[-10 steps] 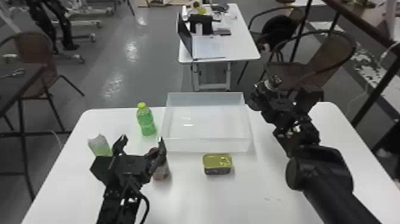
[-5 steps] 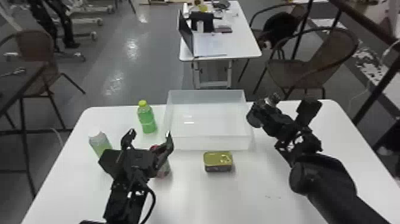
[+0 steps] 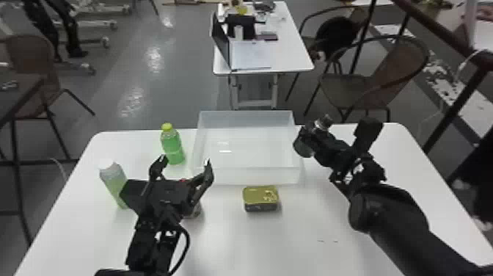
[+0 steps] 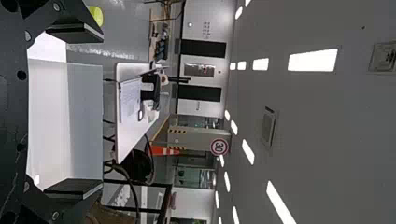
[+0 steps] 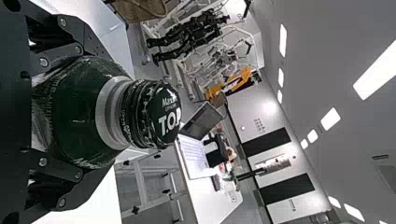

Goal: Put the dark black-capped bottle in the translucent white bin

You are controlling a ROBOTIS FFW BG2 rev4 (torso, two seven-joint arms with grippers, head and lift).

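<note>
Dark black-capped bottle (image 5: 84, 112) clasped in right hand (image 3: 315, 136)

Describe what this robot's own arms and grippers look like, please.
Both are black. The right arm has a smooth, rounded casing; the left arm looks more angular, with a thin black cable looping beside it. The left gripper has two jointed fingers with flat, blocky black pads. The right gripper has black linkages too, dotted with greyish screw heads.
</note>
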